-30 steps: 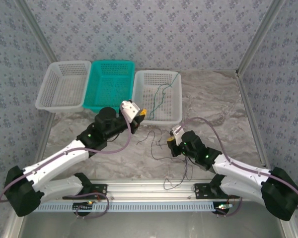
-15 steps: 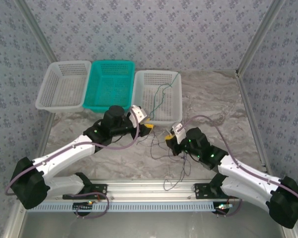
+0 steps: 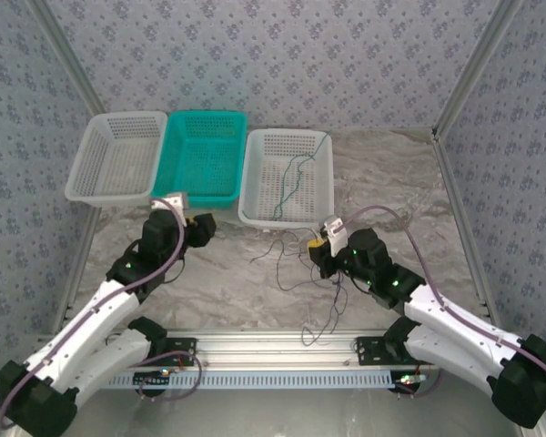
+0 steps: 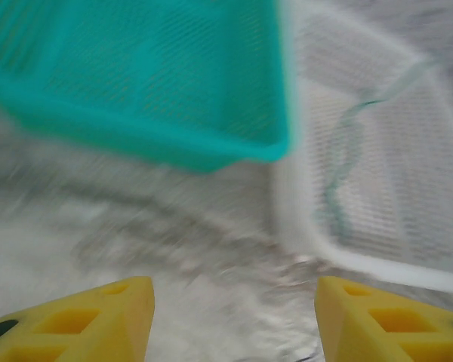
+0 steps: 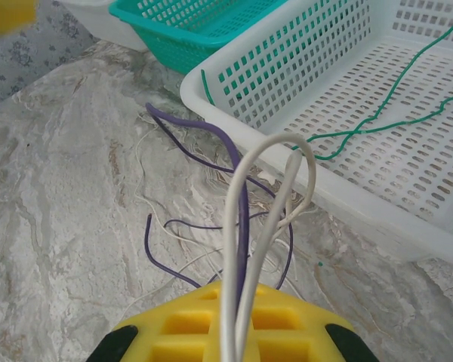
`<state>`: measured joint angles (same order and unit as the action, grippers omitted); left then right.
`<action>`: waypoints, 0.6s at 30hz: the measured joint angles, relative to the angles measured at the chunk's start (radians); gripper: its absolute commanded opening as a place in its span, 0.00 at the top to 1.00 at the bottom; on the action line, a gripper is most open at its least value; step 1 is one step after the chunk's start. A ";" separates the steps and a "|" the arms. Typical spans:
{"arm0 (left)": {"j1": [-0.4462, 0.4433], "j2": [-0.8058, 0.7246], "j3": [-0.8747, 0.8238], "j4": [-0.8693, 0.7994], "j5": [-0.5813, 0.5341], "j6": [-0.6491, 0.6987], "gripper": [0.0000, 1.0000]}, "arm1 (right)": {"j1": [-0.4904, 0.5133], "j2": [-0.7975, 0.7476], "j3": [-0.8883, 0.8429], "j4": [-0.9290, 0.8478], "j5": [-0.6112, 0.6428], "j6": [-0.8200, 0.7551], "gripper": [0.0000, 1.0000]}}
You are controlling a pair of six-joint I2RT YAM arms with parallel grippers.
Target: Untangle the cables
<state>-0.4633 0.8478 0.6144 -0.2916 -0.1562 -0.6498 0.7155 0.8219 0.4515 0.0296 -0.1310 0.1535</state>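
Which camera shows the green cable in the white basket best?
Top external: the green cable runs whole across the white basket. Right wrist gives a sharp part, cut by the frame; left wrist a blurred stretch.

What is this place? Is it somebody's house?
Probably a robot practice booth, not a home: a left arm and right arm bolted to a metal rail, patterned wall panels closing in the table, and three plastic baskets.

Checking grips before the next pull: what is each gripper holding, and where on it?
Right gripper pinches both legs of a looped white cable, plus a dark cable mid-length. Left gripper is open, empty.
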 measured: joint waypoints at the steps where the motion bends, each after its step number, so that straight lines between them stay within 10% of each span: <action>1: 0.035 0.035 -0.011 -0.028 0.005 -0.048 0.43 | 0.000 0.004 0.000 0.004 -0.003 0.005 1.00; 18: 0.019 0.666 0.183 -0.047 0.049 -0.158 0.43 | 0.000 0.025 -0.001 0.020 -0.023 0.050 0.99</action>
<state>-0.4446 1.5143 0.7979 -0.3386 -0.1070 -0.8078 0.7155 0.8471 0.4503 0.0498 -0.1539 0.2031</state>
